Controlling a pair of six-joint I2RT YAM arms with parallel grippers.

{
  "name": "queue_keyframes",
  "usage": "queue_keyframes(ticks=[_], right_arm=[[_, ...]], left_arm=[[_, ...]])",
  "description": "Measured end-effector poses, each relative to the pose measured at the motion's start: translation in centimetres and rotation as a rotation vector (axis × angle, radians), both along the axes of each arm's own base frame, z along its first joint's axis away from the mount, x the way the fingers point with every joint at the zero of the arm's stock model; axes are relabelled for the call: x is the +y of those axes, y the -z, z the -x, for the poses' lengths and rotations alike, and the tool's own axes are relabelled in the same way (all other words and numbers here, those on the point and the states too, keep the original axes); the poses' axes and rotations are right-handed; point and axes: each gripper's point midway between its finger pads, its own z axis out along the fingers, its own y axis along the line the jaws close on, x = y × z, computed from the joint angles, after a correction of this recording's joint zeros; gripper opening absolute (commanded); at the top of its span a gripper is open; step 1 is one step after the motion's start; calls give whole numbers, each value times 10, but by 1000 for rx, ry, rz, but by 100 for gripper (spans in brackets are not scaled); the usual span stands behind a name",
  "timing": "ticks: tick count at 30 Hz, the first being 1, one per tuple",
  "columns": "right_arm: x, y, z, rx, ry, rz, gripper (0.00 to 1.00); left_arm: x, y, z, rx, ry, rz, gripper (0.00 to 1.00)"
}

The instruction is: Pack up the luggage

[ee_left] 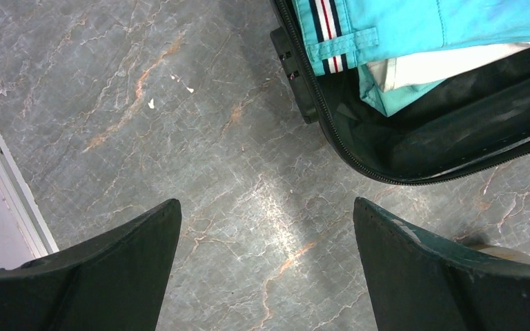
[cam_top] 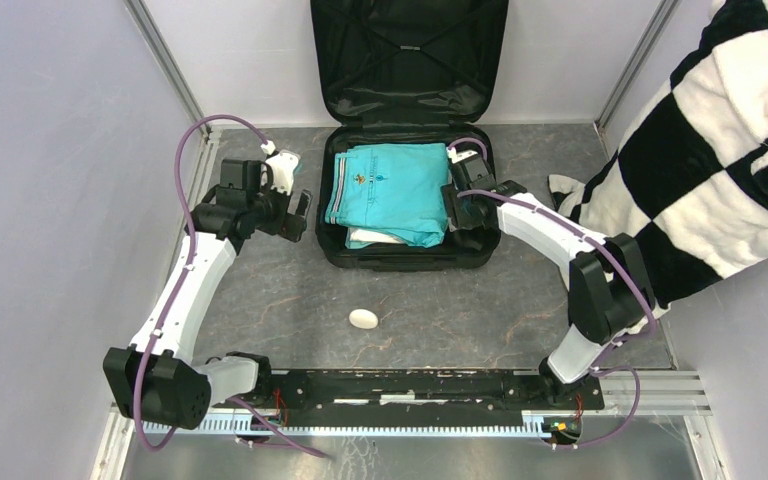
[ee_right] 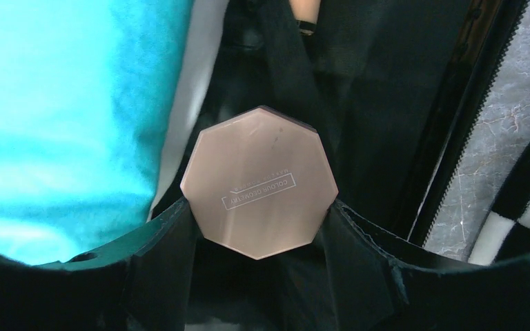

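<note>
Compact [ee_right: 259, 183], pink and polygonal, pinched in right tool [ee_right: 259, 231] over the luggage [cam_top: 400, 262]; left tool [ee_left: 266, 224] wide open.

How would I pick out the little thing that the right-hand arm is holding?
Find the open black suitcase at the far end of the table. Along its inner right side, beside the folded turquoise clothes, the right arm's jaws grip a flat many-sided case. Nothing else there is shiny rose-bronze, with tiny white lettering on its face.

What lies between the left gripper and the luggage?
Only bare grey table top. The left wrist view shows nothing between the open left gripper and the luggage.
</note>
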Motion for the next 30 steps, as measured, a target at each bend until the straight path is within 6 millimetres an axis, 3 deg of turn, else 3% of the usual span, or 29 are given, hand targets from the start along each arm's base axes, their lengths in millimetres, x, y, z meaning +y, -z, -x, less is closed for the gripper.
queue_keyframes(ticks=[7, 13, 17, 22, 24, 26, 30], right_arm=[[-5, 20, -7, 28, 32, 5, 80], [-1, 18, -5, 32, 29, -24, 95], [2, -6, -3, -10, 22, -67, 98], [21, -63, 9, -139, -47, -148, 98], [44, -88, 27, -201, -135, -181, 98], [78, -103, 63, -248, -286, -227, 98], [123, -93, 145, -218, -569, -300, 98]], left_arm=[[0, 5, 2, 12, 0, -2, 100], [0, 5, 2, 11, 0, -2, 100], [0, 5, 2, 11, 1, -2, 100], [0, 5, 2, 11, 1, -1, 100], [0, 5, 2, 11, 2, -1, 100], [0, 5, 2, 11, 3, 0, 100], [-1, 5, 3, 12, 6, 4, 100]])
